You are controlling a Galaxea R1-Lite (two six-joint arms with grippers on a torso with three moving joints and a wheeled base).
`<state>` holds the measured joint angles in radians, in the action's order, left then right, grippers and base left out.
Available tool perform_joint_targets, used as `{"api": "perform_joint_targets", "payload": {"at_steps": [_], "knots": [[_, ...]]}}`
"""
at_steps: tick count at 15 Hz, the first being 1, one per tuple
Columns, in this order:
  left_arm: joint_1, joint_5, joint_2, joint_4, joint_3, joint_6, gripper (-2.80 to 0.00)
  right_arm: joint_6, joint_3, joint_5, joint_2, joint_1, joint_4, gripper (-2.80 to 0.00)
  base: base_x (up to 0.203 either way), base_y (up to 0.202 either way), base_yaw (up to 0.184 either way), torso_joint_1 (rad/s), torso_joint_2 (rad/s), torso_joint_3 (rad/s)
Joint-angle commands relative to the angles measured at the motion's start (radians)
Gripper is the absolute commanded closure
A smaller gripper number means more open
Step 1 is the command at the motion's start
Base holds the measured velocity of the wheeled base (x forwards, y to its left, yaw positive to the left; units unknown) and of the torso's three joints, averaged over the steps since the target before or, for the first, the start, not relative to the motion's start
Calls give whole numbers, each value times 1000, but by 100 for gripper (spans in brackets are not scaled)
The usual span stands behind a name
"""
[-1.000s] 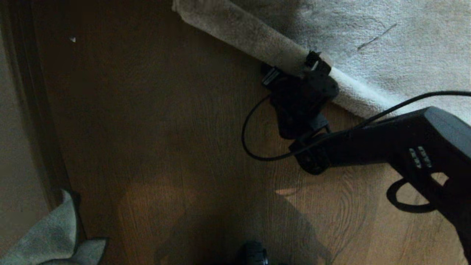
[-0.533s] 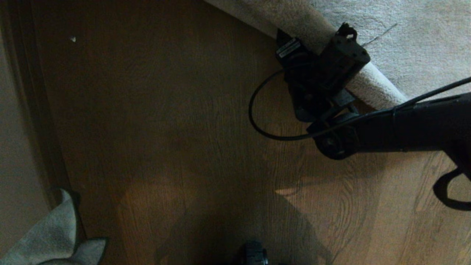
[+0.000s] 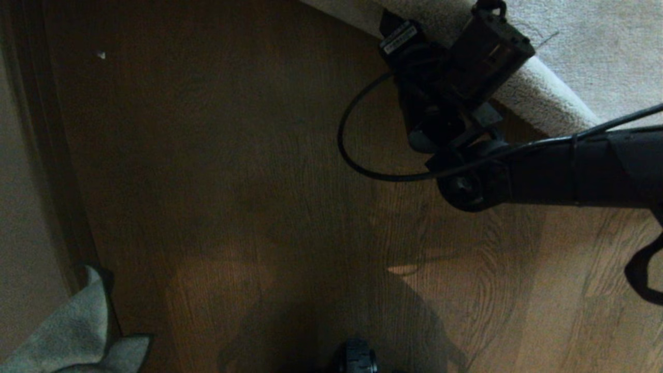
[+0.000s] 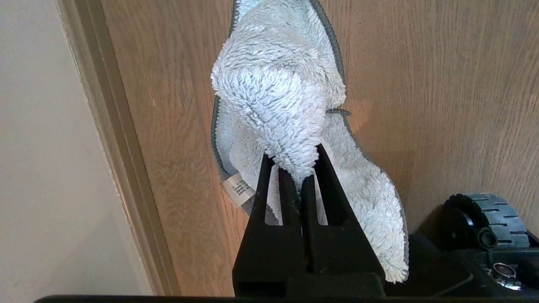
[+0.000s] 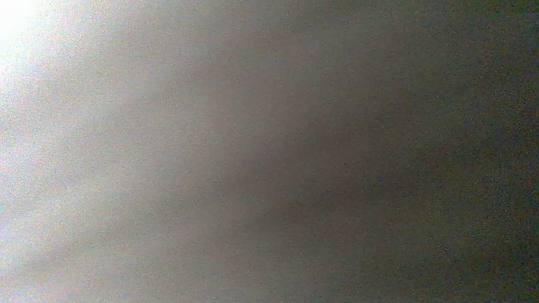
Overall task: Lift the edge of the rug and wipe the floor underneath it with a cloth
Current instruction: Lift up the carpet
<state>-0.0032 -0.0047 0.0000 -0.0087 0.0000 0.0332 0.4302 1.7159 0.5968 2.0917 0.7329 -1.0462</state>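
The grey-beige rug (image 3: 595, 41) fills the far right of the head view. The rug edge (image 3: 538, 93) is curled up and back into a fold over the brown wood-grain floor (image 3: 233, 181). My right gripper (image 3: 469, 23) is pushed into that fold, jaws wide, with one fingertip (image 3: 489, 8) showing above the pile and the other hidden beneath. The right wrist view shows only blurred rug fabric. My left gripper (image 4: 290, 162) hangs parked at the near left, shut on the light grey-blue cloth (image 4: 278, 97), which also shows as the cloth (image 3: 67, 331) in the head view's near left corner.
A pale wall and skirting board (image 3: 31, 181) run along the left side, the skirting (image 4: 113, 147) close beside the cloth. A black cable (image 3: 352, 155) loops off the right wrist. One wheel (image 4: 488, 219) of my base sits near the left gripper.
My right gripper has moved away and to the right, carrying the rug's folded edge back with it. More bare floor shows. The left arm and cloth have not moved.
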Motion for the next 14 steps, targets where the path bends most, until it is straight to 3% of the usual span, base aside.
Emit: {"api": "perform_joint_targets", "payload": {"at_steps": [1,4,11,14], "knots": [[0,0,0,-1,0,1,0,-86,19,-2,25,32,-6,-280,0,0,0,0,0,0],[0,0,0,-1,0,1,0,-200,19,-2,43,61,-25,-280,0,0,0,0,0,0],[0,0,0,-1,0,1,0,-370,22,-2,50,106,-48,-280,0,0,0,0,0,0],[0,0,0,-1,0,1,0,-409,88,-2,56,111,-46,-280,0,0,0,0,0,0]]}}
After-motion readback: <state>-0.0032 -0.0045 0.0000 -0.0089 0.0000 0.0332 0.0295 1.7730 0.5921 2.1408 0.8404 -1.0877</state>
